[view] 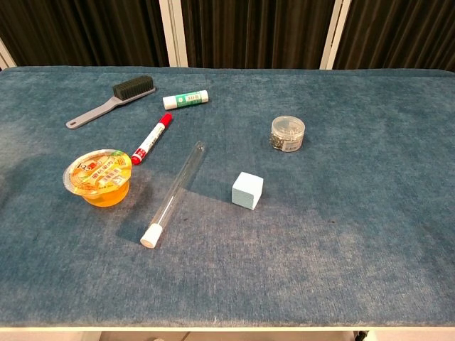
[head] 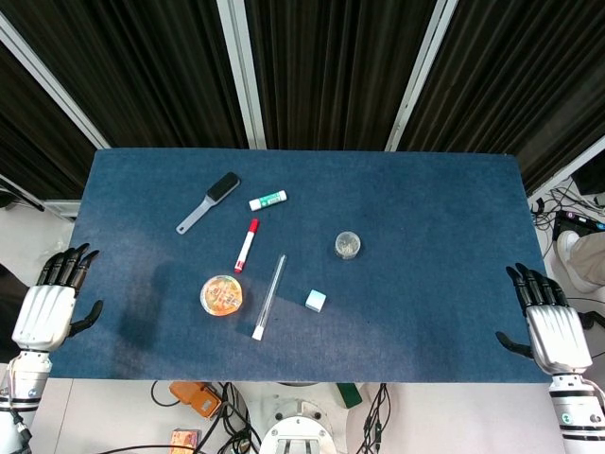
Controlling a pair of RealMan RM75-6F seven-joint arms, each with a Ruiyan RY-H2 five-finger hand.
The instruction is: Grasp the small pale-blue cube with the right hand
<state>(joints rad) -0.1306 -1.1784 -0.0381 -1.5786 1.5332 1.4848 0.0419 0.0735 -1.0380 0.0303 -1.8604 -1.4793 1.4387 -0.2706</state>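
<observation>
Head view: cube (head: pixel 316 301) sits mid-table near the front edge, well apart from right hand (head: pixel 550 326), which hangs off the table's (head: pixel 454 218) right front corner, empty, fingers spread. Left hand (head: pixel 49 307) likewise at the left edge. Bare blue cloth between cube and right hand.

Chest view: cube (view: pixel 247 190) just right of test tube (view: pixel 173 192); hands out of frame. Dark curtains behind.

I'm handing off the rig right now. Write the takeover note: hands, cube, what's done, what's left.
Left hand: open, holding nothing, at the table's left edge.
Right hand: open, holding nothing, at the right edge, far from the cube.
Cube: on the cloth near mid-table, apart from the test tube on its left and the small jar behind it.
Done: nothing.
Left: reach with the right hand and grasp the cube.
</observation>
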